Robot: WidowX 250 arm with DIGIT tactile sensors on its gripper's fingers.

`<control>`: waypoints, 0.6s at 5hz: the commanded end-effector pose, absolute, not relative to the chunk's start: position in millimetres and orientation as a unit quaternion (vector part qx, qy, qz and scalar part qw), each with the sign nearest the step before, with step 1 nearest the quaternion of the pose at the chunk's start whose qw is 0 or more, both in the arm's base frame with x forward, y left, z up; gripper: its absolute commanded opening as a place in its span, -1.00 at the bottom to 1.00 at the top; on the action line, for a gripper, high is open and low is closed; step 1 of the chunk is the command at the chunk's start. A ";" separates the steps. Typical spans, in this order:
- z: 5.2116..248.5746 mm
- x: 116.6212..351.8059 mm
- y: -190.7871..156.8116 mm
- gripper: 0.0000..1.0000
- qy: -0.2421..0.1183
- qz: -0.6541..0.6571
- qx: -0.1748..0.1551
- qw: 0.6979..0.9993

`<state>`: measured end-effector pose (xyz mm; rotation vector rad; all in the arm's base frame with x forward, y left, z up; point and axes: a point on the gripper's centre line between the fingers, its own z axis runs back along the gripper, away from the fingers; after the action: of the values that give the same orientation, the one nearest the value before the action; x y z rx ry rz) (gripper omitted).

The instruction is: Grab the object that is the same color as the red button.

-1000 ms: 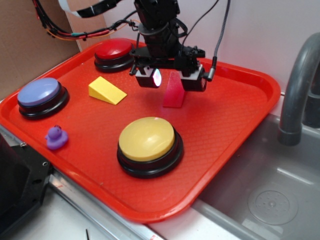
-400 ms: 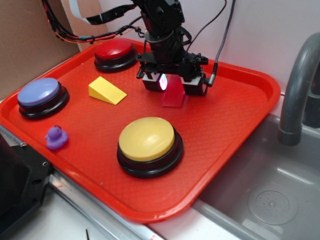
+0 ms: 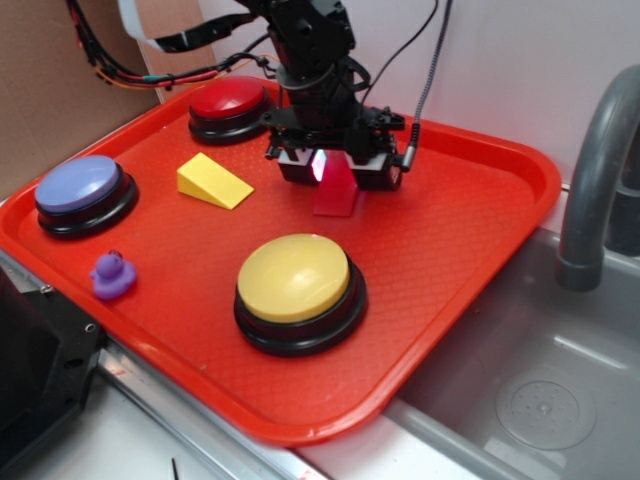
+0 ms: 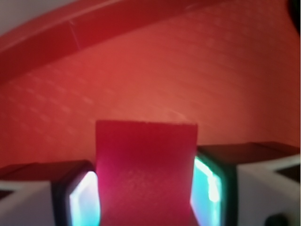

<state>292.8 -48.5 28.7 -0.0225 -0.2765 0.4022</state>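
Claw down over the red wedge, mid-tray.

In the exterior view, going near to far: the purple duck (image 3: 112,273) and the yellow button (image 3: 297,285) sit at the tray's (image 3: 470,230) near side, then the blue-purple button (image 3: 80,190) and the yellow wedge (image 3: 212,181). Behind them my claw (image 3: 334,168) is narrowed on the red wedge (image 3: 336,188), which rests on the tray; in the wrist view its lit pads (image 4: 208,180) press both flanks of the block (image 4: 146,172). Farthest back is the red button (image 3: 229,105).
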 end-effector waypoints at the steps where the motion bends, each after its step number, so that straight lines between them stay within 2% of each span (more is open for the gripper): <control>1: 127.7 239.6 -27.1 -1.00 -0.177 0.138 -0.098 0.970; 2: 161.8 211.7 -11.5 -1.00 -0.166 0.171 -0.055 0.970; 3: 189.2 199.1 4.3 -1.00 -0.191 0.181 -0.043 0.964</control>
<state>192.7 0.1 176.8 -0.0794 -0.3495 0.3689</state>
